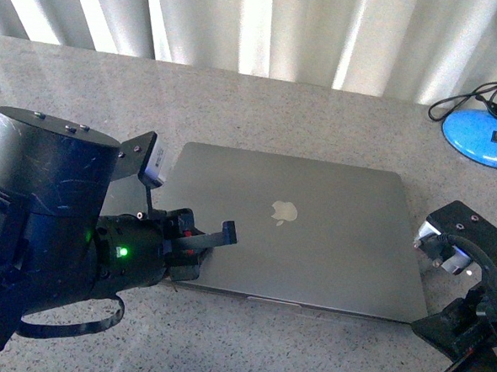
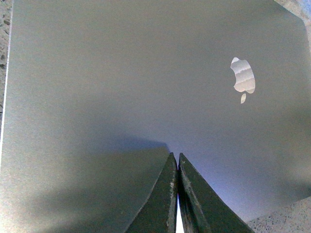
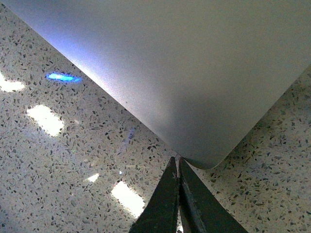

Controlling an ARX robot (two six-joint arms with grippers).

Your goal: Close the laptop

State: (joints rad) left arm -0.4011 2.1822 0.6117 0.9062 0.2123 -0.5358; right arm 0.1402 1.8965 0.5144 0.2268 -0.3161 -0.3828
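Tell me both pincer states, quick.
Left pincer: closed, holding nothing, above the shut laptop.
Right pincer: closed, holding nothing, beside a laptop corner.

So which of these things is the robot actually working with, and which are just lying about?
Job: laptop, lid already down; left tool, shut, over the lid; right tool, shut, by a corner.
Lying about: blue disc; curtain.

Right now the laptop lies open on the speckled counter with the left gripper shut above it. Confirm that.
Not quite: the laptop is closed, its lid flat with the apple logo facing up, as the front view shows. It does lie on the speckled counter, with the left gripper shut above it.
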